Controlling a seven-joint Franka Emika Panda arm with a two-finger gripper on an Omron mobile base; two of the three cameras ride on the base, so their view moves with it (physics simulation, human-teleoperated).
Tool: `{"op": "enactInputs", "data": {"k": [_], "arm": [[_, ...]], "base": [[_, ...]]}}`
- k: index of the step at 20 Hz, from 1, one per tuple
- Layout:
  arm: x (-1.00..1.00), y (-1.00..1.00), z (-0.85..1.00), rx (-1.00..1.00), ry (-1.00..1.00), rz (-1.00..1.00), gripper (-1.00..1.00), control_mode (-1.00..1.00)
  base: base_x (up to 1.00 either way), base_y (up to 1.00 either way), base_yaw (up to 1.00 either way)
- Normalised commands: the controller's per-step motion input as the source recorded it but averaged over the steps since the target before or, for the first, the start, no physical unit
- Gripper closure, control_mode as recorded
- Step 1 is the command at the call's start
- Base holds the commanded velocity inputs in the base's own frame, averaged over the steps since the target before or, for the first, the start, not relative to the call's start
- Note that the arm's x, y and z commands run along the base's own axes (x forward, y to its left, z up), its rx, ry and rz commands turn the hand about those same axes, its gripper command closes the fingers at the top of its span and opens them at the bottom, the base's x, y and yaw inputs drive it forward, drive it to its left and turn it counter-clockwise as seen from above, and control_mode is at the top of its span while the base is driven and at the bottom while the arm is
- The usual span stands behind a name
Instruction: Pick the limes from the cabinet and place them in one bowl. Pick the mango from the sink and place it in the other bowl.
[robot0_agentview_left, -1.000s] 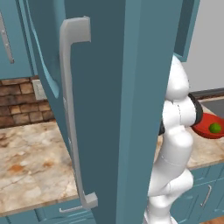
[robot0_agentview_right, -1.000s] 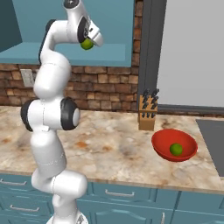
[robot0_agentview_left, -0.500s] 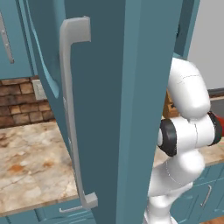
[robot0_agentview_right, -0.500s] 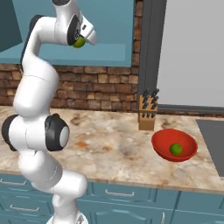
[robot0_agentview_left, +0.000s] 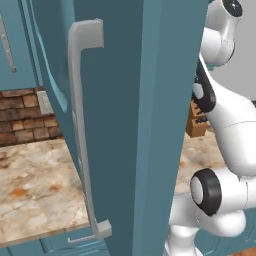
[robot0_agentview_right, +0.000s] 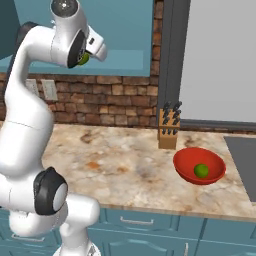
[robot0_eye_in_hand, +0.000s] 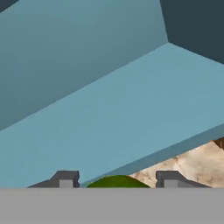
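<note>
Gripper (robot0_eye_in_hand: 117, 180) clamped on second lime (robot0_eye_in_hand: 117, 182) at cabinet (robot0_agentview_left: 140, 100) shelf. First lime (robot0_agentview_right: 201, 170) already in red bowl (robot0_agentview_right: 186, 168). Next, likely: carry across, release over bowl.

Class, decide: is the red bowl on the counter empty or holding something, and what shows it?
Holding something. In the right base view one green lime sits inside the red bowl.

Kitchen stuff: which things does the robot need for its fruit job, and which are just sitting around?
Needed for the job:
- lime between the fingers of the gripper
- second lime, lying in the red bowl
- cabinet, door open

Just sitting around:
- knife block on the counter
- wall outlets on the brick wall
</note>
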Motion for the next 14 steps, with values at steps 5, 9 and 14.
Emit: {"op": "enactInputs", "data": {"k": [5, 9, 14], "arm": [[-1.0, -0.13, -0.05, -0.05, 0.0, 0.13, 1.0, -1.0], [-1.0, -0.26, -0.29, -0.07, 0.01, 0.09, 1.0, -1.0], [-1.0, -0.66, -0.44, -0.06, 0.06, 0.01, 1.0, -1.0]], "base": [[0.0, 0.0, 0.0], [0.0, 0.0, 0.0], [0.0, 0.0, 0.0]]}}
